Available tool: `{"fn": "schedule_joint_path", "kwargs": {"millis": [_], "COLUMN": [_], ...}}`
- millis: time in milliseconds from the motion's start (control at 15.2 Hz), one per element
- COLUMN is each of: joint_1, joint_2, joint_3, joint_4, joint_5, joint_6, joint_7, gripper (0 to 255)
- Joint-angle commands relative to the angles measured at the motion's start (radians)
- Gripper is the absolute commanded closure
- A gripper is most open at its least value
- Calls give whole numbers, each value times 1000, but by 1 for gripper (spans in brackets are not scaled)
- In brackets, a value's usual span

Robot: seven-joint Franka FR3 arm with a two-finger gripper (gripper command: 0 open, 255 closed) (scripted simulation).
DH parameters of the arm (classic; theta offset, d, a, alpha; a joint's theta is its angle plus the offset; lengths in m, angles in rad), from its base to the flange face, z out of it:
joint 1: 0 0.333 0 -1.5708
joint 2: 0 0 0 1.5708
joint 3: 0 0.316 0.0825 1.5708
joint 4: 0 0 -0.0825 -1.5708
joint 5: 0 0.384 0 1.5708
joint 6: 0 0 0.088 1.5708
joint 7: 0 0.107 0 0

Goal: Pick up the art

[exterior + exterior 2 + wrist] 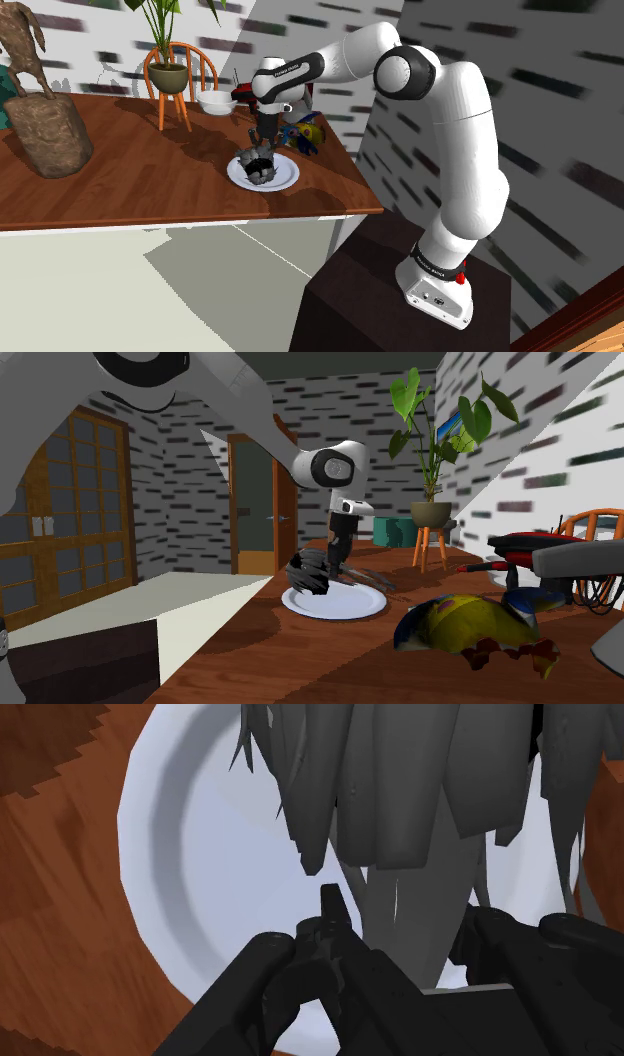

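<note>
Pinching the dark grey spiky art (400, 804) btwn its fingers, the pincer (405, 934) hangs over a white plate (190, 884) on the wooden table (150, 170). Art at plate's middle; touching or lifted, can't tell.

Table (130, 170): the brown wooden top I'm working over.
Plate (289, 179): white, directly on the wood; my landmark.
Art (258, 166): dark grey, over the plate's middle; I can't judge contact.
Colourful object (303, 135): yellow and blue, just beside the plate.
Bowl (216, 101): white, near the plate, beyond it.
Statue (45, 130): brown, on a block base, well apart from the plate.
</note>
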Motion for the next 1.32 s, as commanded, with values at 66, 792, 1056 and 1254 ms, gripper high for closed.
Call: {"fn": "schedule_joint_path", "kwargs": {"millis": [66,792,1056,1254], "joint_1": [0,-1,-1,-1], "joint_2": [0,-56,-74,-79], "joint_3": [0,0,0,0], "joint_4": [0,48,74,82], "joint_5": [0,-2,-3,-3], "joint_6": [0,-104,-148,-160], "joint_7": [0,10,14,15], "gripper": [255,255,255,255]}}
